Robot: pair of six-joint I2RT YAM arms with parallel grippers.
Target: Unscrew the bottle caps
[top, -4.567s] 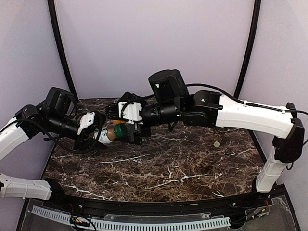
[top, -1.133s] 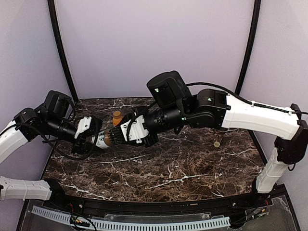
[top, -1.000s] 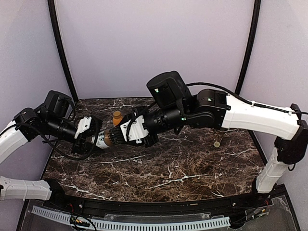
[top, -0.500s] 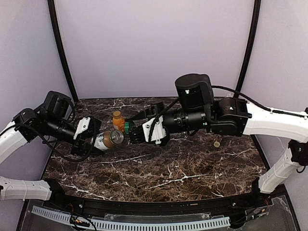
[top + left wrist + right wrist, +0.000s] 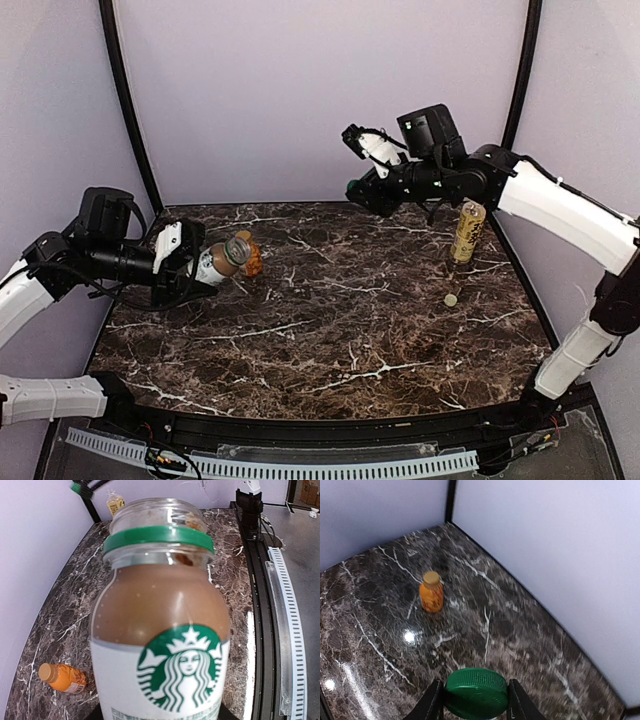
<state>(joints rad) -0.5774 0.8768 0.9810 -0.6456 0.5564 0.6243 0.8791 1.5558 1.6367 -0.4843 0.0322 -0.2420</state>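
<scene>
Holding the green cap (image 5: 476, 692) clamped in my right claw (image 5: 475, 705), high over the far side of the desk (image 5: 350, 330), well apart from its bottle. My left claw (image 5: 190, 268) is clamped on that coffee bottle (image 5: 160, 630), tilted, mouth open. The cream cap (image 5: 452, 299) lies near the tea bottle (image 5: 465, 232).

Step, as I judge it: getting rid of the second cap.

Next: lower, part the claw over bare desk. Then the orange bottle (image 5: 431, 592), cap on.

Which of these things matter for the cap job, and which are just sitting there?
Job: coffee bottle, open; green cap; orange juice bottle with its orange cap on; tea bottle; cream cap.
Lying about: white cable track; black corner posts.
</scene>
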